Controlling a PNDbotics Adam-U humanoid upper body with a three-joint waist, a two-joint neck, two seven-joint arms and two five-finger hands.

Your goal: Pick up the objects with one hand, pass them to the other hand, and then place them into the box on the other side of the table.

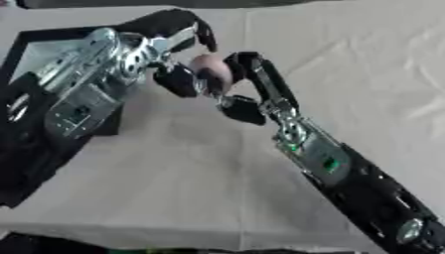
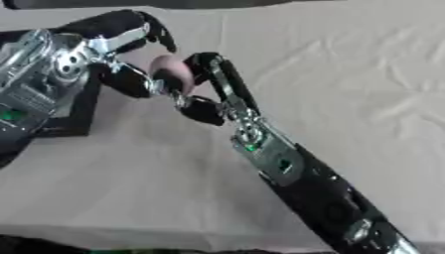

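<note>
Pink and round, the small ball looks light and smooth, so it could slip; beside the open left hand, the right hand curls fingers around its sides above the worktop.

Pink ball between two robot hands

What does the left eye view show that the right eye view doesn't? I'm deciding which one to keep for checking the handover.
Only the left eye view shows the black box's pale inside and far rim, behind the left arm. Only the right eye view shows more bare cloth at the right; of the box it keeps just a dark corner. Both show the left hand and the right hand meeting above the table, the left open and fingers of the right curled round a small pinkish object between them.
</note>
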